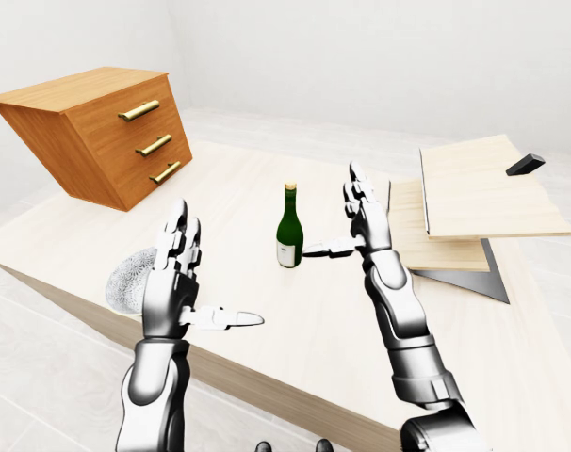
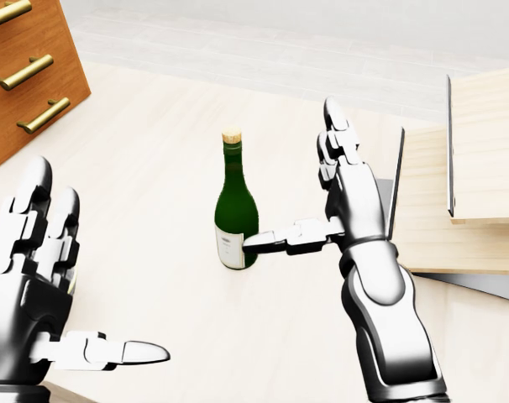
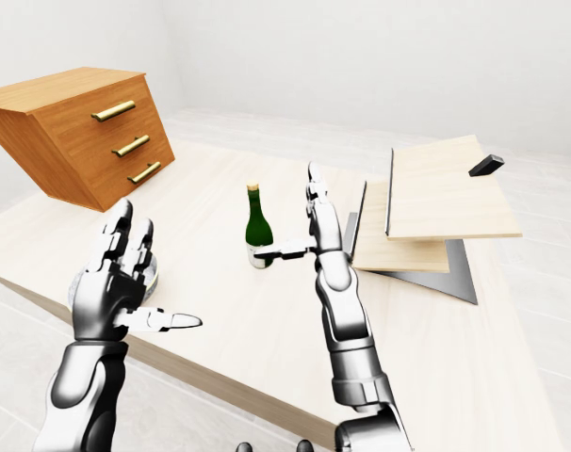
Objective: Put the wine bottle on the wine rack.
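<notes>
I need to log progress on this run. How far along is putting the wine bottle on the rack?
Nothing is finished yet: the wine bottle stands upright on the table, ungrasped. In hand: the right hand is open beside the bottle, its thumb tip at the bottle's lower body; whether it touches is unclear. The left hand hangs open, apart. Left: grasp, lift and carry it to the wooden rack at the view's right.

a pale wooden table (image 1: 267,311) is carrying everything here. a green wine bottle (image 1: 288,229) is standing upright near its middle. in the left-eye view a wooden drawer chest (image 1: 102,132) is sitting at the left, stepped light-wood boards (image 1: 474,202) are lying at the right, and a whitish textured object (image 1: 130,281) is resting near the table's left edge.
</notes>
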You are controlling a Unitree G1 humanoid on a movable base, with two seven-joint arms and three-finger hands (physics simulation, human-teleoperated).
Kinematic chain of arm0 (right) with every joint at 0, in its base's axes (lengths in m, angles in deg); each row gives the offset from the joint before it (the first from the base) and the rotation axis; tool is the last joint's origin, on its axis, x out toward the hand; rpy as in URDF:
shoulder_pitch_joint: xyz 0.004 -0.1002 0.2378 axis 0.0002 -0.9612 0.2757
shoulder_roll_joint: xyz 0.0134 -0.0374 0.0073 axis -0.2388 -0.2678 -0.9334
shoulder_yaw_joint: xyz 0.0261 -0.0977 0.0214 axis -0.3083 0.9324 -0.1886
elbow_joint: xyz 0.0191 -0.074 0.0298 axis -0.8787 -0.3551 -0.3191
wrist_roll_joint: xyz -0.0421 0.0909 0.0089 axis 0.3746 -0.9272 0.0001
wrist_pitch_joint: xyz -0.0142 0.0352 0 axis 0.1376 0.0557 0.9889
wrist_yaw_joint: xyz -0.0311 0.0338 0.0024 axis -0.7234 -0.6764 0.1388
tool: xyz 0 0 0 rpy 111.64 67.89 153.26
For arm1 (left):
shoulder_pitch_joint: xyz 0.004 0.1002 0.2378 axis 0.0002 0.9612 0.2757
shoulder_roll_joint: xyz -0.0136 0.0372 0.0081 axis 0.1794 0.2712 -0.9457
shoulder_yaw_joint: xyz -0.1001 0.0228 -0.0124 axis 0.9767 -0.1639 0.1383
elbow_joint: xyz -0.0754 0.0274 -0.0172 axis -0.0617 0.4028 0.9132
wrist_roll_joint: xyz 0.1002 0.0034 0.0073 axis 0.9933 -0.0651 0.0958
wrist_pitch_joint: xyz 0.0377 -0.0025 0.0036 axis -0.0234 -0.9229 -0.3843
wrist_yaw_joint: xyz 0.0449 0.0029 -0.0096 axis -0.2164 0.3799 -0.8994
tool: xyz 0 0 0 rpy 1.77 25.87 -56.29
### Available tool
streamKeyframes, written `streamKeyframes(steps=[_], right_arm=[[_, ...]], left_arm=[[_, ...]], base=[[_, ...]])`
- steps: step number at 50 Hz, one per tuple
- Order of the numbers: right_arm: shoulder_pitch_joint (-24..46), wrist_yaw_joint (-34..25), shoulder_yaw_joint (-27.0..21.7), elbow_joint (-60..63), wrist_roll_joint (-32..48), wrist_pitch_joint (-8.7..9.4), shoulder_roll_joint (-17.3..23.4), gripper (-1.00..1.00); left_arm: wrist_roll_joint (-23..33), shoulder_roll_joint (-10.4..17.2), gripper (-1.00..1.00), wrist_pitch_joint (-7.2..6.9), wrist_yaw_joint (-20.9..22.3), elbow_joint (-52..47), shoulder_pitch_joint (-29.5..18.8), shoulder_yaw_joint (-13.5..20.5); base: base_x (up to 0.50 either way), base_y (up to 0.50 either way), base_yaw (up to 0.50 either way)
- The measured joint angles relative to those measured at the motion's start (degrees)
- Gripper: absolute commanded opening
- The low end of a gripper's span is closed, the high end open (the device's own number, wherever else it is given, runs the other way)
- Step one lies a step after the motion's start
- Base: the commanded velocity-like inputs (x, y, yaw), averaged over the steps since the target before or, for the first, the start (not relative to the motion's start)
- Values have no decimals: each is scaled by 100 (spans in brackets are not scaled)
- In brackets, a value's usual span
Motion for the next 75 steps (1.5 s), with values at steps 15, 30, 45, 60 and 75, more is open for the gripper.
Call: streamKeyframes(steps=[15, 30, 45, 60, 75], right_arm=[[1007, 353, -144, -1591, -237, 0, 87, 100], [1813, 594, -177, -3039, -343, -107, 92, 100], [2471, 689, -145, -4149, -384, -440, -30, 100], [2952, 705, -166, -4952, -424, -737, -130, 100], [3415, 683, -229, -5765, -448, -1000, -198, 100]], left_arm=[[-25, -1, 100, 0, 8, -57, -15, 35], [-63, -7, 100, 0, 29, 8, 18, 77], [-108, -11, 100, 0, 62, 50, 58, 138], [-129, -16, 100, 0, 61, 73, 71, 140], [-138, -9, 100, 0, 65, 148, 45, 148]], base=[[0, 0, 0], [0, 0, 0], [0, 0, 0], [0, 0, 0], [0, 0, 0]])
